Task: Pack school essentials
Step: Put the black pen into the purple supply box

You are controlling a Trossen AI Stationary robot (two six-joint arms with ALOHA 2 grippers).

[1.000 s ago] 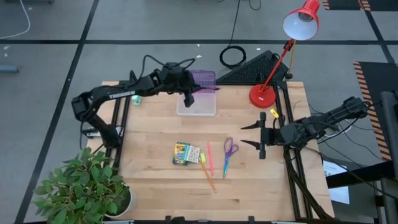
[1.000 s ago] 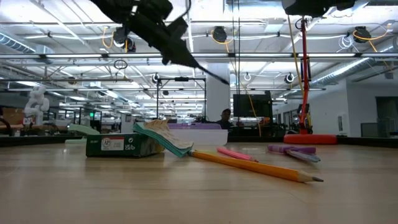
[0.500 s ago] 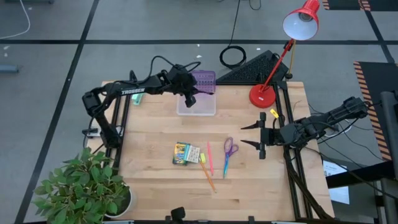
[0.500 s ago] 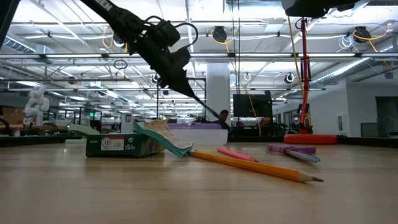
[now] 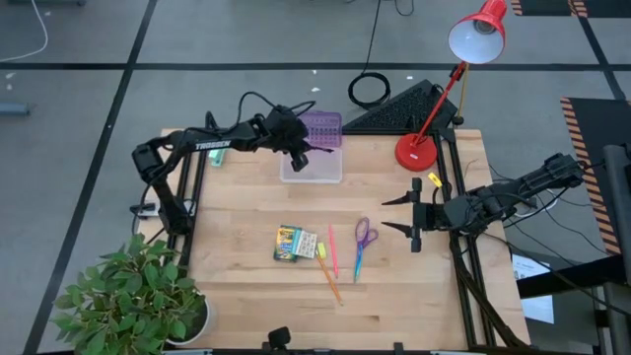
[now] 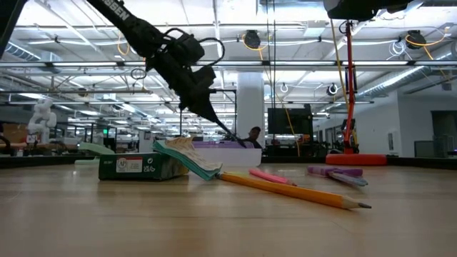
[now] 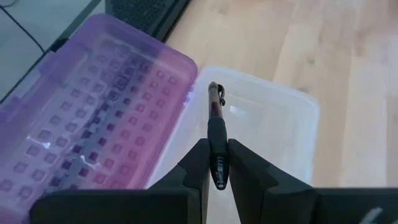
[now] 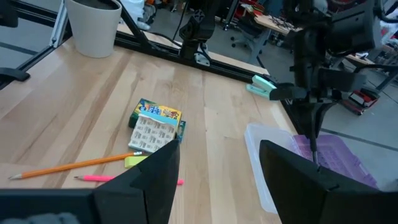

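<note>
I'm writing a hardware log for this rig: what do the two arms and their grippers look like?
Both are dark, jointed arms with looping black cables. The left arm carries white lettering along one link; its left gripper has two black, blocky, tapering fingers. The right gripper ends in two thin, pointed black fingers, broad and matte seen close up.

Black pen (image 7: 216, 127); purple grid-patterned lid (image 7: 81, 118); clear box (image 7: 267, 130); red lamp (image 5: 463, 59).

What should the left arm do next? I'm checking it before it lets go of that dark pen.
Probably lower a little, then open. The left gripper is shut on the dark pen, which hangs tip-down over the open clear box, beside its purple lid. The right gripper waits open at the table's right edge.
</note>
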